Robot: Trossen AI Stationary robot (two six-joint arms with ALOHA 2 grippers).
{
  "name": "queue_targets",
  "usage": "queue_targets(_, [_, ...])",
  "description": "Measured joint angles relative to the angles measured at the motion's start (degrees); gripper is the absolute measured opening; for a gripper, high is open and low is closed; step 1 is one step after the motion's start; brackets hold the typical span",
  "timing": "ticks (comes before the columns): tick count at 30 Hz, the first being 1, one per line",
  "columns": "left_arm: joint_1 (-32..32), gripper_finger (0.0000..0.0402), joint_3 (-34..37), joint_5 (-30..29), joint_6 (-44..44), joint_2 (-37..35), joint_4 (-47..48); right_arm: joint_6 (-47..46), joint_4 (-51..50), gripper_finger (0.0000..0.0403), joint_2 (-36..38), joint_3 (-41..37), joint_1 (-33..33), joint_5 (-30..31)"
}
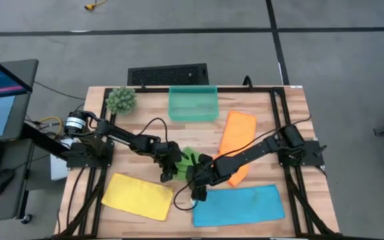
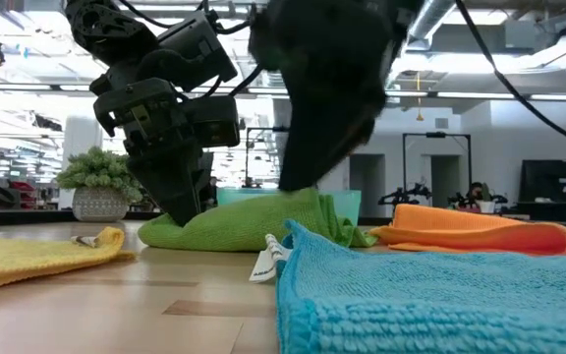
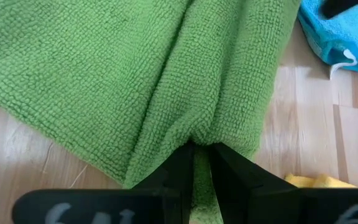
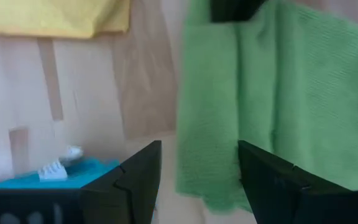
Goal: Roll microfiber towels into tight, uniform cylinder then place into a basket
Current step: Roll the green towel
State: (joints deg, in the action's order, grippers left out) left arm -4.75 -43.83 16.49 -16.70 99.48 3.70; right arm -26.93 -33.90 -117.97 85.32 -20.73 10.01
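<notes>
The left gripper (image 3: 201,155) has its jaws closed on a pinched fold of the green towel (image 1: 189,159), which lies bunched at mid-bench, so the rolling of this first towel looks barely begun. Just right of it, the right gripper (image 4: 197,168) hovers with jaws open over the towel's edge; it likely needs to pin that edge before rolling toward the basket (image 1: 193,104).

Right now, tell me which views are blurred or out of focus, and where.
Right wrist view: mostly soft, the rumpled green microfiber towel smeared, dark right gripper fingers fairly sharp. Low view: the near bright blue terry towel sharp, room behind hazy. Left wrist view: crisp weave, left gripper fingers pinching a green fold.
</notes>
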Motion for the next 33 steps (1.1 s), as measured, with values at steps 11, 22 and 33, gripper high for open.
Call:
queue_targets(11, [0.0,0.0051,0.0,0.2,0.0,0.0,0.2,-4.5,1.5,0.0222,-5.6,0.3,-0.2,-2.9])
queue_targets(22, [0.0,0.0051,0.0,1.1,0.0,0.0,0.3,-6.8,1.0,0.0162,-4.1,0.0,0.2,-1.9])
queue_targets(33, [0.0,0.0051,0.0,1.3,0.0,0.0,0.7,-12.8,-1.3,0.0229,-3.0,3.6,3.5,-16.8])
